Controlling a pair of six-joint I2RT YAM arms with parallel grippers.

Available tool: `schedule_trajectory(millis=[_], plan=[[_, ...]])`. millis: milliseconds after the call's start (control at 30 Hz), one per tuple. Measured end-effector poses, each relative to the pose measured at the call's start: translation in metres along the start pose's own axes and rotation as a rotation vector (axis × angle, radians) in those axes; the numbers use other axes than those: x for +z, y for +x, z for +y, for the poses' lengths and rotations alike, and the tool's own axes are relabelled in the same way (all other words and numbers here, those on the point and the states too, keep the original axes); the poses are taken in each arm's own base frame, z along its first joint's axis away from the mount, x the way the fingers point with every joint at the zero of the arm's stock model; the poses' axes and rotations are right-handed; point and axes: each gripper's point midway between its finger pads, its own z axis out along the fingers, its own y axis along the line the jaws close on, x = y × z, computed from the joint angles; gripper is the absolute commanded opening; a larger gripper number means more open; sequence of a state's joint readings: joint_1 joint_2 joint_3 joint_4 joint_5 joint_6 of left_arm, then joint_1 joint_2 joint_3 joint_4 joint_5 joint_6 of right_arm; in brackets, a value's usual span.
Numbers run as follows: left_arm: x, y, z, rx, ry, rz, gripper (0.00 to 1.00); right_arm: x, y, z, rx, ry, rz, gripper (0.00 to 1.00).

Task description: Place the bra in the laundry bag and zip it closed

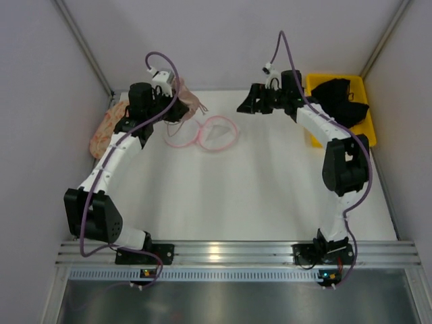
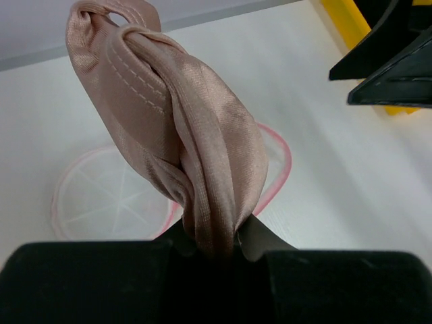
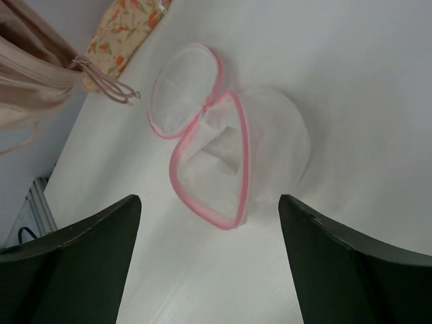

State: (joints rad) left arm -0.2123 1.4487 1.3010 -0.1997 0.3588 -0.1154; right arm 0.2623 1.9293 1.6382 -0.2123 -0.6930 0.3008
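- left gripper [image 2: 216,246] jaws pinched tight on the bra [image 2: 182,135], bunched up, lifted near the laundry bag [image 3: 216,155]
- right gripper [image 3: 209,202] jaws spread wide, empty, hovering over that bag's unzipped mouth
- bra looks soft, light and slippery, so I'd grab the thick middle fold
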Motion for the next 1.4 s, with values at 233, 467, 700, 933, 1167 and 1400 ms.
schedule_trajectory(millis=[233, 467, 700, 933, 1167, 1400], plan=[[-0.002, 0.001, 0.010, -0.107, 0.062, 0.010, 0.00, 0.046, 0.047, -0.018, 0.149, 0.008, 0.077, 0.62], [-0.002, -0.013, -0.002, -0.073, 0.152, 0.011, 0.00, 0.057, 0.090, -0.027, 0.210, 0.067, 0.129, 0.54], [-0.003, -0.011, -0.004, -0.069, 0.172, 0.021, 0.00, 0.064, 0.083, -0.026, 0.178, 0.076, 0.085, 0.10], [-0.019, 0.033, -0.011, -0.121, 0.182, 0.088, 0.00, 0.067, 0.083, -0.024, 0.139, 0.058, 0.081, 0.00], [-0.040, 0.041, -0.022, -0.161, 0.182, 0.081, 0.00, 0.045, 0.105, -0.009, 0.082, 0.015, 0.152, 0.01], [-0.043, 0.040, -0.021, -0.176, 0.162, 0.070, 0.00, 0.039, 0.115, -0.009, 0.046, 0.008, 0.201, 0.29]])
